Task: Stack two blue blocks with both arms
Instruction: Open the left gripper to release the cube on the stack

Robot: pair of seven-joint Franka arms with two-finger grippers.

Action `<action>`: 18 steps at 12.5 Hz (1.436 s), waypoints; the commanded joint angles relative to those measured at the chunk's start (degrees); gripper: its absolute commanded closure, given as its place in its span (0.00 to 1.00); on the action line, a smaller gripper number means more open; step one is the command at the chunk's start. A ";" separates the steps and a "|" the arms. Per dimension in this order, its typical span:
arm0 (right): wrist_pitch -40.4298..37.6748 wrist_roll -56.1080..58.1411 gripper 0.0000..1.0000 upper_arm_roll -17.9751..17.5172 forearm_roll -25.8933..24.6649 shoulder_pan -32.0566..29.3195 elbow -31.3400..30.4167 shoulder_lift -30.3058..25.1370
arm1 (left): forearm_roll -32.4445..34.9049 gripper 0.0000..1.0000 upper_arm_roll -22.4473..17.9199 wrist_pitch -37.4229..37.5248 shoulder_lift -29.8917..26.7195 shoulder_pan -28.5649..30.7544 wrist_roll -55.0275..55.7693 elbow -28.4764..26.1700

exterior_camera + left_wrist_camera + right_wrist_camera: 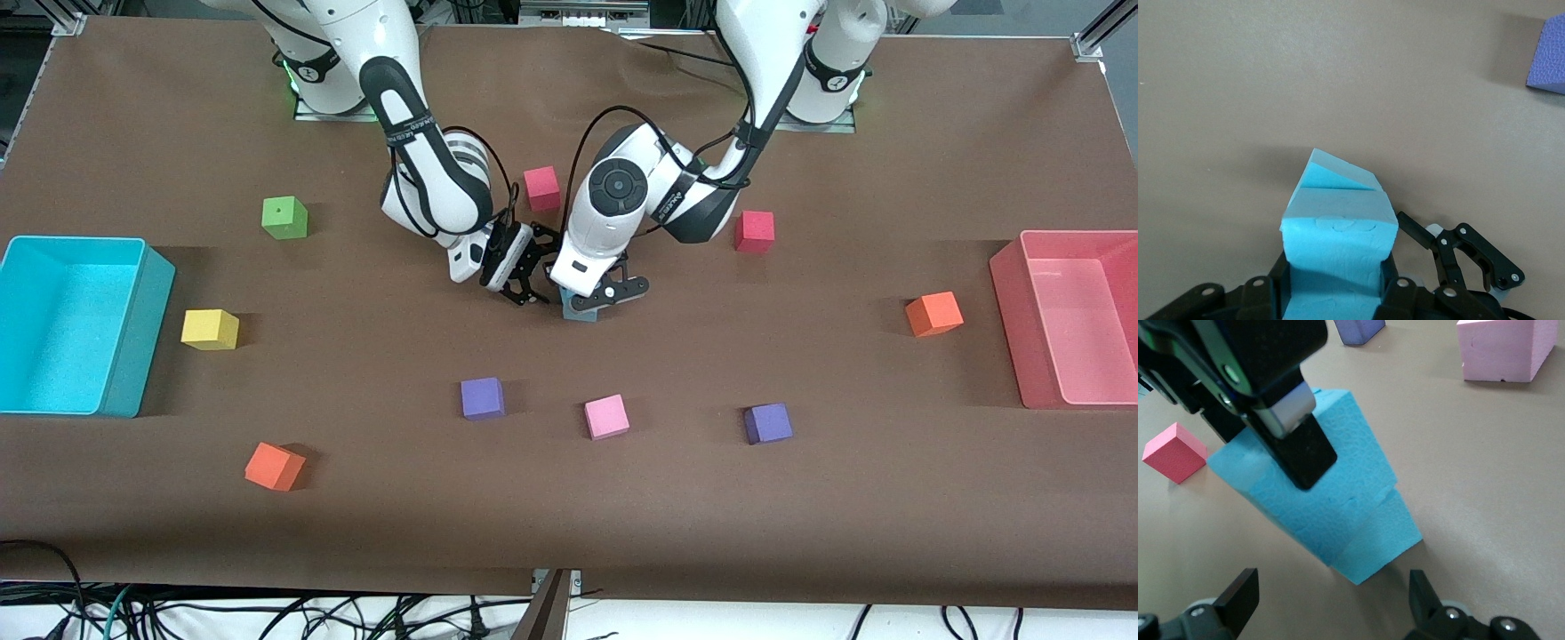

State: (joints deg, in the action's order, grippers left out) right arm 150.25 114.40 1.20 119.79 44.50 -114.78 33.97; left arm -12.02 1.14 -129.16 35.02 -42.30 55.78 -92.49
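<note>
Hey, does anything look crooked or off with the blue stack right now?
Yes. The upper blue block, shut in the left gripper, sits twisted on the lower blue block, edges not lined up. The right gripper hangs open beside the stack.

Two blocks stacked at mid-table, everything else set around the stack point(580, 313).

The upper block point(1358, 450) sits on the lower block point(1386, 535). The left gripper point(594, 298) is clamped on the upper one. The right gripper point(524, 289) hangs spread beside the stack, toward the right arm's end. Nearer the front camera than the stack lie the centre cube point(606, 417) and two flank cubes point(483, 397) point(768, 423). Farther than the stack lie two back cubes point(541, 188) point(754, 231). Well apart from the stack, the right-end bin point(133, 338) and left-end bin point(1005, 302) close the table's ends.
</note>
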 commanded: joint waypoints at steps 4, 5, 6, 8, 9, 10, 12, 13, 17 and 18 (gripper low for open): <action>0.84 1.00 0.00 -0.15 1.32 0.33 -0.62 -1.01 | 0.68 0.88 -0.87 0.14 0.58 -0.86 -0.32 1.17; 0.84 1.00 0.00 -0.15 1.24 0.33 -0.71 -1.01 | 0.59 0.30 -0.96 0.14 0.58 -0.86 -0.32 1.17; 0.84 1.00 0.00 -0.15 1.23 0.33 -0.71 -1.01 | 0.68 0.00 -1.05 0.14 0.66 -0.86 -0.32 0.99; 0.84 0.91 0.00 -0.15 1.23 0.33 -1.23 -1.45 | 0.68 0.00 -1.13 0.14 0.58 -0.86 -0.14 1.08; 0.84 0.82 0.00 -0.15 1.23 0.33 -1.76 -2.15 | 0.68 0.00 -1.22 0.14 0.49 -0.86 -0.14 1.17; 0.84 0.56 0.00 -0.15 0.97 0.33 -3.07 -3.20 | 0.68 0.00 -1.40 0.14 0.49 -0.86 -0.05 1.17; 0.84 0.56 0.00 -0.15 0.88 0.33 -6.23 -5.39 | 0.50 0.00 -1.40 0.31 -0.38 -0.68 0.21 1.17; 0.66 0.38 0.00 -0.15 0.88 0.33 -8.24 -6.80 | 0.59 0.00 -1.49 0.57 -1.87 -0.16 -0.05 1.08; 0.57 -2.25 0.00 -1.64 0.62 -0.20 -15.81 -12.77 | 0.77 0.00 0.00 8.80 -11.52 6.07 -1.19 -0.76; 0.57 -3.73 0.00 -1.64 0.27 -0.81 -17.13 -14.70 | 0.85 0.00 0.53 12.40 -14.42 7.74 -2.41 -1.37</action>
State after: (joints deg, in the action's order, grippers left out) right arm 150.37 112.69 0.27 119.82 44.49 -127.27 24.80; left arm -12.01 0.09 -122.03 27.18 -37.74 55.25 -91.04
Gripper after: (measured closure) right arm 0.000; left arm 0.000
